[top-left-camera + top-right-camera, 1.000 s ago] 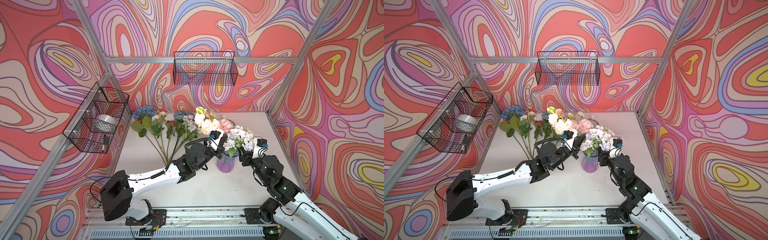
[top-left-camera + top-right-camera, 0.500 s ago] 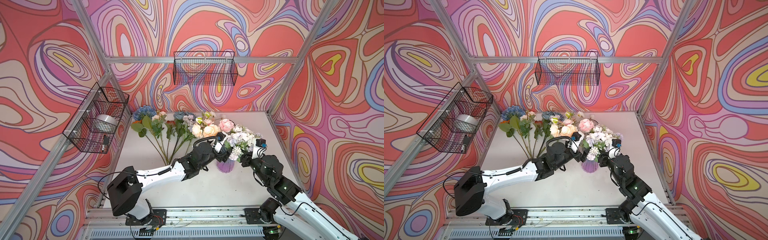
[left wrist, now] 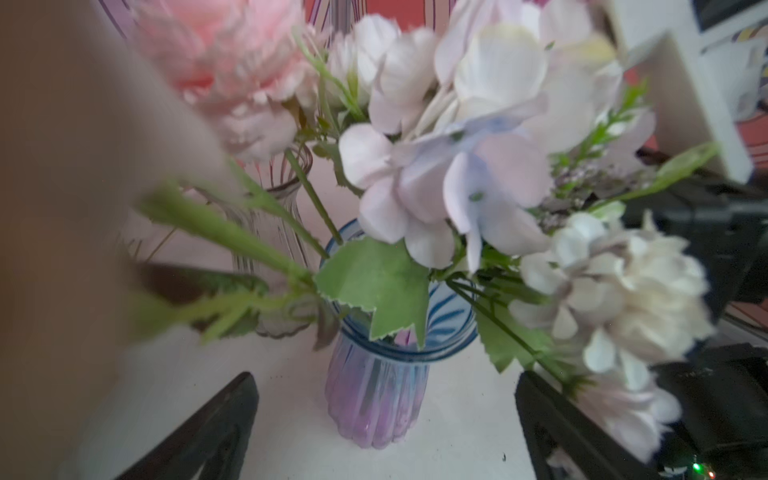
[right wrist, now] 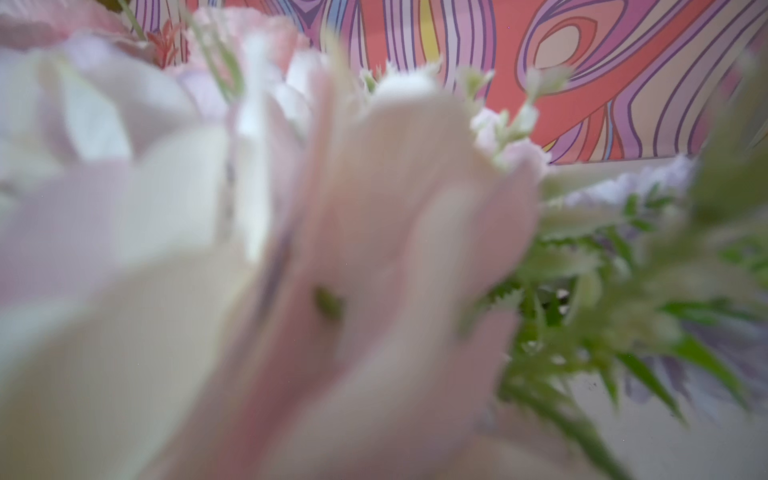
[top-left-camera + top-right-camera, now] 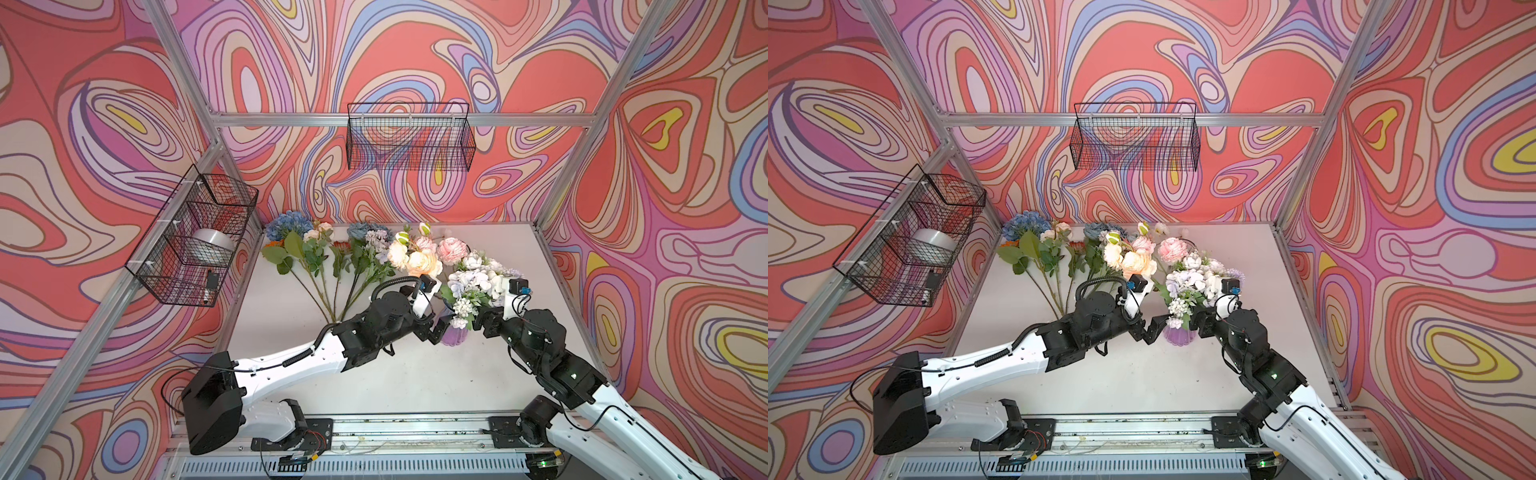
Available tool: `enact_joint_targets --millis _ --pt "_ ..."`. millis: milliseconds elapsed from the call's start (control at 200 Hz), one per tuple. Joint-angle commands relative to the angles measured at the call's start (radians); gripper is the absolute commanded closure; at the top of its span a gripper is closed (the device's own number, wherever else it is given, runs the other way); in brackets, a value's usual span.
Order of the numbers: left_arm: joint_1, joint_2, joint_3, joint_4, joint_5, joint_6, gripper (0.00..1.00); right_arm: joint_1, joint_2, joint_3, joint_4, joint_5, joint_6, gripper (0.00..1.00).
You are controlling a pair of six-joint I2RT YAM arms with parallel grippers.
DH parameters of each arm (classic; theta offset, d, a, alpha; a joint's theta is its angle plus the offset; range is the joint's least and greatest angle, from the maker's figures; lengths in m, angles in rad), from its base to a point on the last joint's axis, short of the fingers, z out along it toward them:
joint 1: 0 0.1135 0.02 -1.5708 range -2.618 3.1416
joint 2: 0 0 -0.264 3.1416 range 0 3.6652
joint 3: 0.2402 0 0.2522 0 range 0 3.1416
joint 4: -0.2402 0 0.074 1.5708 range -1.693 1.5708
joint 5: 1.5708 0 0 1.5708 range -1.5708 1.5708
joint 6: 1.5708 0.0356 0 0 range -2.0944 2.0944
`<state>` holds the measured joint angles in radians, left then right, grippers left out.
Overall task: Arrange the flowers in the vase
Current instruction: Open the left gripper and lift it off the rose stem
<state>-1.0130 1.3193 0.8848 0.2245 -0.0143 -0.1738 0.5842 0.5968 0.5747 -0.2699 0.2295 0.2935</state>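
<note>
left gripper: jaws spread wide and holding nothing; its black fingers stand either side of the vase without touching it.
vase: ribbed lilac glass with a blue rim, upright on the table. It is straight ahead of the left gripper, framed between the open jaws, and lies between the two grippers in both top views.
right gripper: just beside the vase, opposite the left gripper and tucked under the blooms. Blurred petals fill its wrist view, so I cannot tell whether its jaws are apart or together.
lilac hydrangea cluster: in the vase, spreading above the left gripper's open jaws and leaning over the right gripper.
pink bloom: beyond the vase from the left gripper; its stem runs down to the blue rim.
peach roses: heads over the left wrist; in the left wrist view green stems slant to the vase's rim.
loose flowers: flat on the table, well off to the outer side of the left gripper, stems fanned, with a blue hydrangea farthest out.
clear glass vase: just behind the lilac vase as seen from the left gripper.
wire baskets: on the walls, well apart from both grippers; the side basket holds a silver roll, and the back basket hangs beyond the flowers.
</note>
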Motion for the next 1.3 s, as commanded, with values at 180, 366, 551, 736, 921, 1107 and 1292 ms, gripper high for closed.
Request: enact_joint_targets --millis 180,366,551,736,921,1107,1292 --pt "0.002 -0.059 -0.082 -0.007 -0.086 -0.072 0.0 0.003 0.025 0.103 -0.212 -0.167 0.094 0.02" --pt "0.015 -0.053 -0.103 0.024 -0.131 -0.114 0.0 0.003 0.041 0.121 -0.267 -0.23 0.136 0.02" --pt "0.071 -0.076 -0.123 0.028 -0.158 -0.162 0.0 0.003 -0.012 0.148 -0.336 -0.219 0.165 0.04" --pt "0.145 -0.115 -0.177 0.026 -0.235 -0.206 0.0 0.003 -0.01 0.107 -0.337 -0.249 0.197 0.12" --pt "0.253 -0.195 -0.286 0.044 -0.263 -0.281 0.0 0.006 0.015 0.033 -0.305 -0.335 0.197 0.15" --pt "0.41 -0.214 -0.357 0.05 -0.342 -0.343 0.03 0.004 0.02 -0.061 -0.175 -0.32 0.194 0.16" --pt "0.69 -0.158 -0.359 0.029 -0.295 -0.508 0.1 0.005 0.105 -0.118 -0.025 -0.317 0.174 0.16"
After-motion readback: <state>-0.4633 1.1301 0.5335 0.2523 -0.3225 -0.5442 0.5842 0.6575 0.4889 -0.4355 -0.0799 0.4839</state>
